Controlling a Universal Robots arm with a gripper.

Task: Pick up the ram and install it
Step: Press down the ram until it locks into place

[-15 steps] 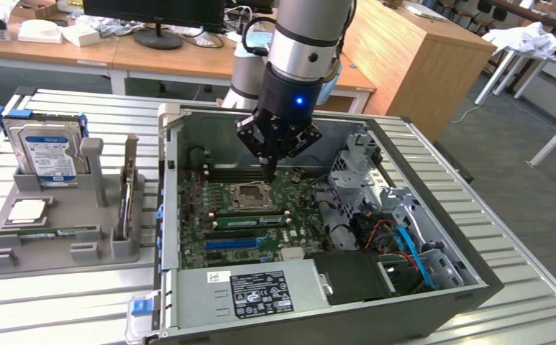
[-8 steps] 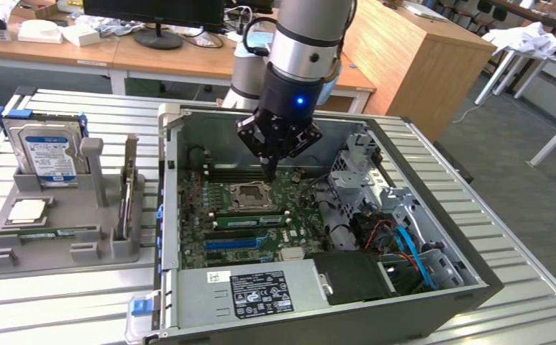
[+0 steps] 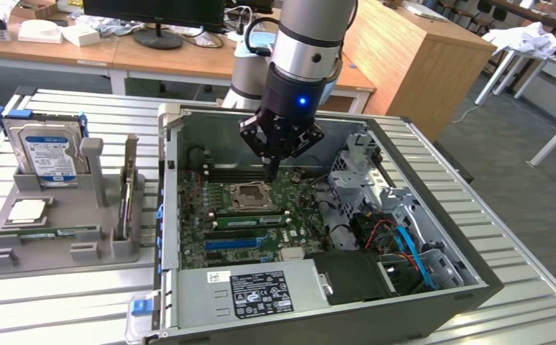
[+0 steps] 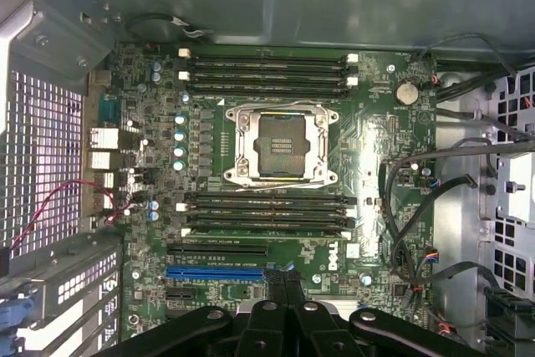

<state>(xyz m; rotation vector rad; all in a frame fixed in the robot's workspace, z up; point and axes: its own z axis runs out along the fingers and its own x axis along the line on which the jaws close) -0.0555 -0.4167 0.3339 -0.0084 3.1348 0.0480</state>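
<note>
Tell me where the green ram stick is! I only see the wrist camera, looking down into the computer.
Observer: The ram lies flat in a gray holder outside the computer case, on the exterior view's left.
Operator: Is the gripper near it?
Observer: No. The gripper hangs shut inside the case, apart from the holder.
Operator: What else is in the holder?
Observer: A hard drive stands upright at its far end.
</note>
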